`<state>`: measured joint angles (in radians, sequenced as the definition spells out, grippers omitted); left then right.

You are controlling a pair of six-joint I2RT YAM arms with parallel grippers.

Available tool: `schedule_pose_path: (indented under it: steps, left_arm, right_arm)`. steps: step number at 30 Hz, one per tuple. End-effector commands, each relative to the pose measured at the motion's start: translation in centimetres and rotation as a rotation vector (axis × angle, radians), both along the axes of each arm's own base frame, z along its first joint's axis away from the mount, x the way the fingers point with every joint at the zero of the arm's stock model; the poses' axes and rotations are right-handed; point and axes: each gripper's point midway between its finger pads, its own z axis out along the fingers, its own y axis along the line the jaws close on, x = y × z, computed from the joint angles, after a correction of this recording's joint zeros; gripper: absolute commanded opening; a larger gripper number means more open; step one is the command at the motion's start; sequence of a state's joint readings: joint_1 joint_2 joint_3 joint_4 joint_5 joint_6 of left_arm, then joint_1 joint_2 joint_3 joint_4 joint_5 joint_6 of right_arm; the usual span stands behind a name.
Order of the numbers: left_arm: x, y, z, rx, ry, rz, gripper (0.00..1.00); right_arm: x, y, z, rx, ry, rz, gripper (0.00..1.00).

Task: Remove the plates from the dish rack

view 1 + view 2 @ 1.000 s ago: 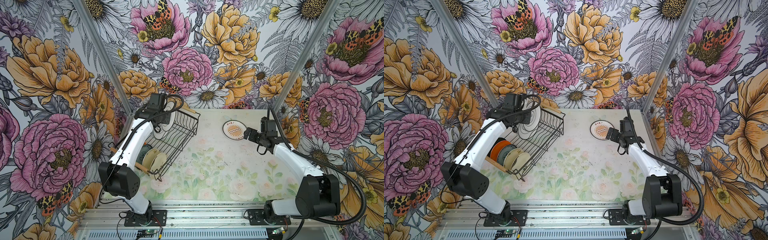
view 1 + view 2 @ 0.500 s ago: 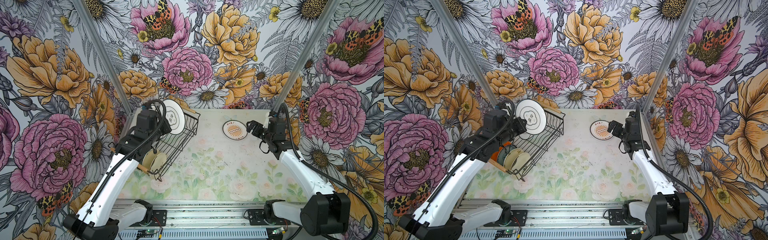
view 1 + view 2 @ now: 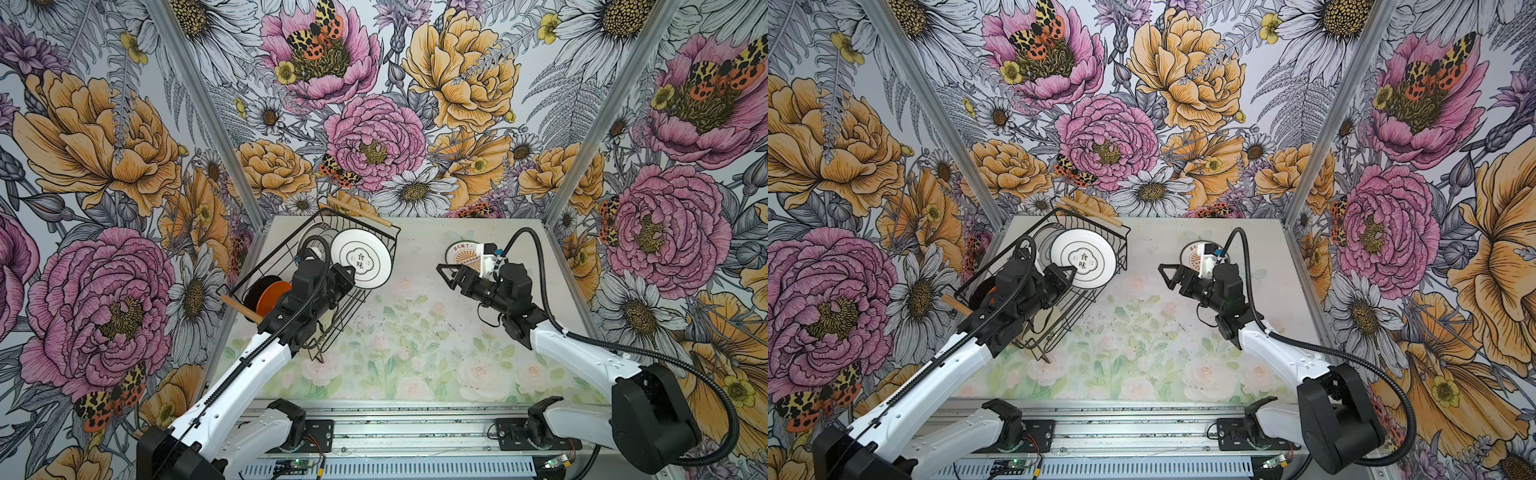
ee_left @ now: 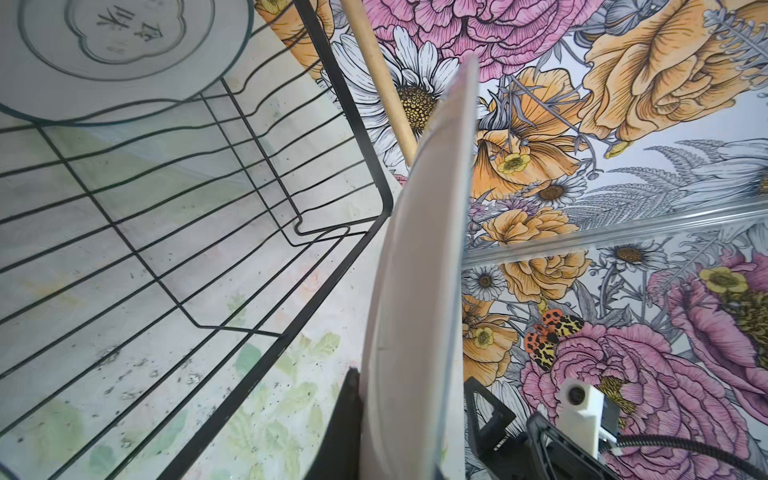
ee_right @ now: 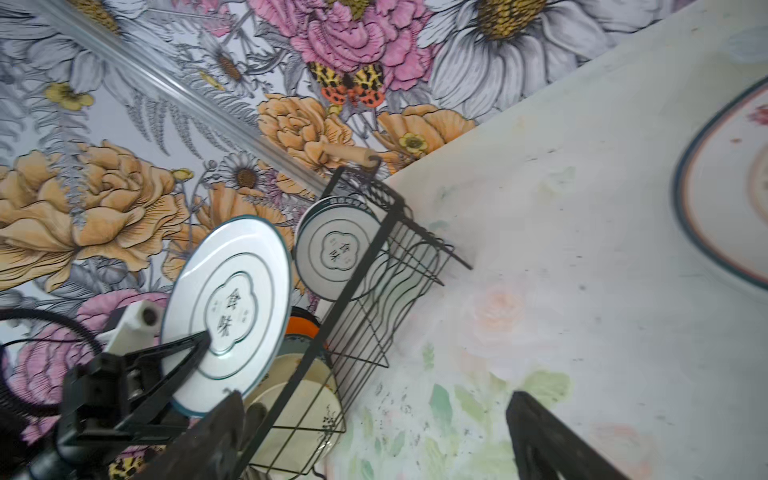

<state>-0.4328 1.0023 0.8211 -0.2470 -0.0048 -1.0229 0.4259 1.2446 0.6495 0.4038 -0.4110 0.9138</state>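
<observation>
Where flowered walls end, speckled tabletop under the dish rack

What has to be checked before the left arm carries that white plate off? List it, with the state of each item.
1. Left tool shut on the white plate: ok.
2. The white plate clear of the rack wires: cannot tell; it overlaps them in both top views.
3. Right tool open and empty: ok.
4. Table bare between the rack and the plate lying flat: ok.
5. Orange plate standing in the rack: ok.
</observation>
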Motion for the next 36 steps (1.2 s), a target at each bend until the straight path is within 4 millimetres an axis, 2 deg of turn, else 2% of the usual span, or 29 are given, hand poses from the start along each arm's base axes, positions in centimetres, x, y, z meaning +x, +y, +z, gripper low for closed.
schedule_pose_path:
  steps: [1, 5, 11, 19, 23, 27, 36]
  left_arm:
    - [0.0, -1.6, 3.4, -0.157, -0.112, -0.062, 0.00]
    - [-0.4, -1.6, 3.1, -0.195, -0.117, -0.080, 0.00]
    - [-1.2, -1.4, 2.0, -0.239, -0.113, -0.076, 0.00]
    - [-1.6, -2.1, 1.6, -0.278, -0.107, -0.105, 0.00]
    - [-1.7, -2.5, 1.5, -0.282, -0.107, -0.117, 0.00]
    - [-1.7, -2.7, 1.1, -0.285, -0.094, -0.121, 0.01]
    - [-1.4, -4.0, 0.6, -0.303, -0.077, -0.162, 0.01]
  right_arm:
    - [-1.1, 2.7, 2.9, 0.122, -0.104, 0.021, 0.99]
    - [-2.1, 5.3, 2.6, 0.128, -0.095, 0.054, 0.99]
    - [-2.8, 7.7, 2.8, 0.144, -0.080, 0.109, 0.99]
    - [-2.0, 9.8, 3.4, 0.194, -0.080, 0.154, 0.89]
    - [-1.4, 11.0, 3.6, 0.213, -0.078, 0.176, 0.79]
    - [-1.0, 11.8, 3.9, 0.243, -0.088, 0.193, 0.62]
    - [-0.9, 13.1, 4.0, 0.288, -0.097, 0.242, 0.44]
